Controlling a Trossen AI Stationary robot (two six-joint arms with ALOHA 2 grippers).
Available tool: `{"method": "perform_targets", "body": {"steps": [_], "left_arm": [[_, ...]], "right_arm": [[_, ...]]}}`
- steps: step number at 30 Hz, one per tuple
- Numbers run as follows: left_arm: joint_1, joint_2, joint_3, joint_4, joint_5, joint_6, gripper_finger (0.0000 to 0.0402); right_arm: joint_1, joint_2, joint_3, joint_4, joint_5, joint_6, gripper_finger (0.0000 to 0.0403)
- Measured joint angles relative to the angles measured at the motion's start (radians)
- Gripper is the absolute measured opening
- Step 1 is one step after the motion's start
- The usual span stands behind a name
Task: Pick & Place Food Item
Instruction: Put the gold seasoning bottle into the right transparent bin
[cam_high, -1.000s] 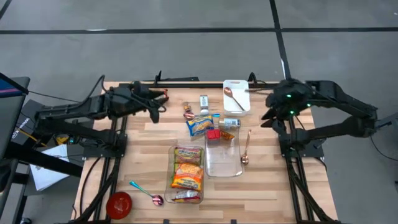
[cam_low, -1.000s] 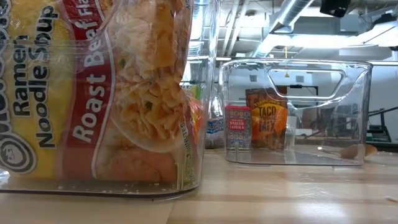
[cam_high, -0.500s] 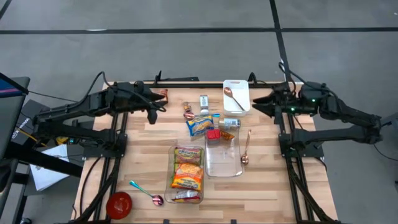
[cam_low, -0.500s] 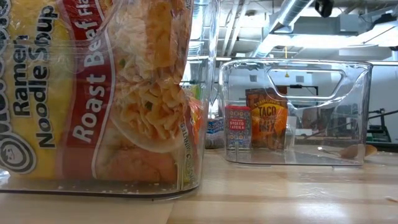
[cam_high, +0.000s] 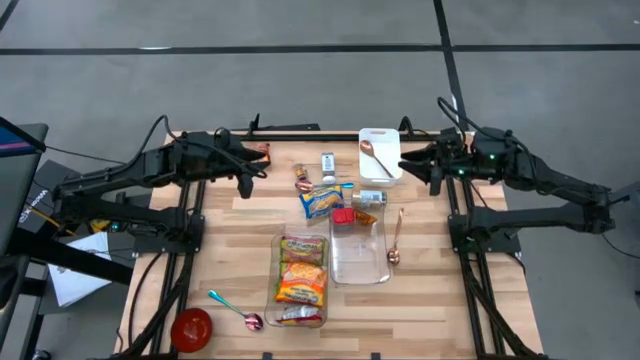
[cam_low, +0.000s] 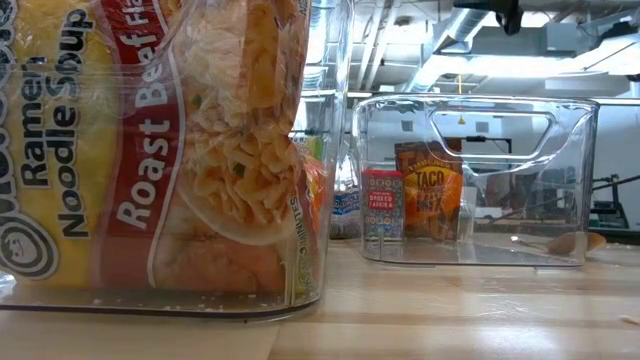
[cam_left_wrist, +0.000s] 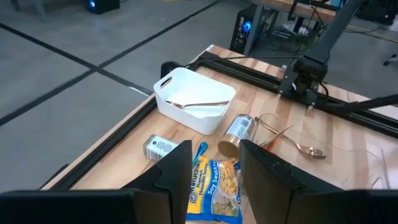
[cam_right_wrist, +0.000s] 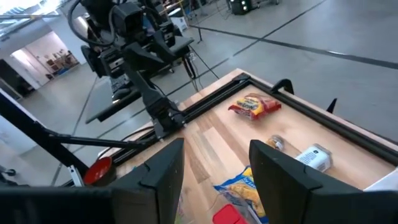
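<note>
1. The left gripper hovers near the table's far left edge, fingers parted, grasping nothing.
2. One clear bin near the front edge already holds noodle packs; the clear bin beside it holds a red-capped spice container and a taco mix packet.
3. Loose food remains: a yellow packet and a can mid-table.
4. The right gripper hovers by the white tray at the far edge, released and empty. Judged partway done.

ramen pack: cut off at frame edge | small bottle: label too small to read
</note>
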Motion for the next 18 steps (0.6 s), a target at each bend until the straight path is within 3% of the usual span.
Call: {"method": "perform_targets", "body": {"steps": [10,18], "left_arm": [[0.000,0.000,0.000,0.020,-0.004,-0.043,0.0127],[0.000,0.000,0.000,0.037,-0.004,-0.051,0.0127]], "right_arm": [[-0.047,-0.013,0.002,-0.226,0.001,0.061,0.0175],[-0.100,0.067,0.002,-0.369,0.001,0.146,0.0175]]}}
